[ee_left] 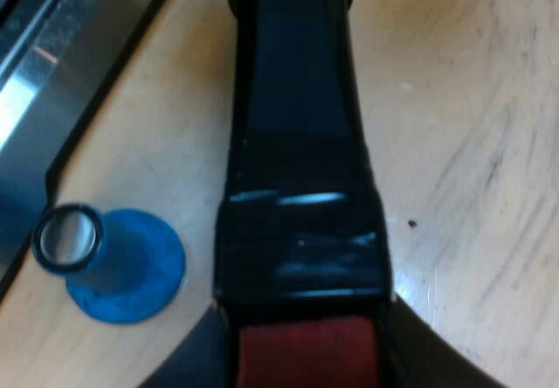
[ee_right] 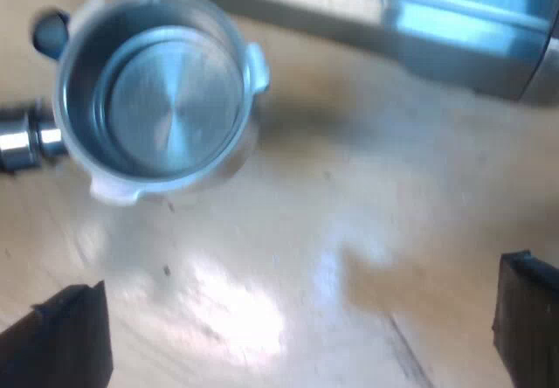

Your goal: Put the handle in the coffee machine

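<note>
The metal holder's dark handle [ee_left: 297, 143] runs straight away from my left gripper [ee_left: 306, 366], its red end [ee_left: 306, 353] lying between the two black fingers [ee_left: 188, 362], which press against its sides. The holder's round metal basket [ee_right: 162, 95] faces up in the right wrist view, empty and shiny, with its neck [ee_right: 22, 139] leading off to one side. My right gripper [ee_right: 297, 336] hovers over the wooden table [ee_right: 349, 231] near the basket, fingers wide apart and holding nothing. The espresso machine's steel base [ee_right: 437, 21] lies just beyond the basket.
A blue tamper [ee_left: 118, 261] stands upright on the table beside the handle, close to the machine's steel edge [ee_left: 61, 82]. Bare wooden tabletop [ee_left: 472, 161] stretches on the handle's other side.
</note>
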`<control>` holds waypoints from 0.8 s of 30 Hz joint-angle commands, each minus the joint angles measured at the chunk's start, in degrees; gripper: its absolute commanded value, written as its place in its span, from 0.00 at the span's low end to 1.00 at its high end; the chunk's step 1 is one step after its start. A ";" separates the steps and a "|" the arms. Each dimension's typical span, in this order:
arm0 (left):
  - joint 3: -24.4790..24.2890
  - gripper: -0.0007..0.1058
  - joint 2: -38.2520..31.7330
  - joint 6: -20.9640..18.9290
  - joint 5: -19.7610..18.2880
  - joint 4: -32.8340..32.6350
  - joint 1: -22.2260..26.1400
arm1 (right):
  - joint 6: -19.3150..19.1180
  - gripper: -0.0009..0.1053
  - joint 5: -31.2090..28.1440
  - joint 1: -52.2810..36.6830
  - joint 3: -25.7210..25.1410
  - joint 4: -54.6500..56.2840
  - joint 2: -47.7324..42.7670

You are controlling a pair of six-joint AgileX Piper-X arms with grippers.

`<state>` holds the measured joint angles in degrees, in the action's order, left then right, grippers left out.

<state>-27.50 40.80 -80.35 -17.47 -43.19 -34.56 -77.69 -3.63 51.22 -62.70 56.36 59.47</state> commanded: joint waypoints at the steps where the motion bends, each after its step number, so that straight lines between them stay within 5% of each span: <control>1: -1.02 0.01 -1.83 0.00 -1.13 -0.66 1.48 | -0.83 0.84 -1.81 1.36 -0.46 -1.47 -0.89; 16: -2.37 0.01 -6.39 1.75 -1.31 -7.91 13.73 | 2.59 0.84 -27.87 24.00 0.32 -12.24 -0.72; 24: -2.37 0.01 -9.20 2.32 -6.33 -8.34 19.67 | 3.03 0.84 -41.05 33.51 4.39 -21.70 0.86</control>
<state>-28.81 32.41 -78.44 -21.72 -52.83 -15.13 -74.43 -42.66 84.33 -58.54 36.21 60.15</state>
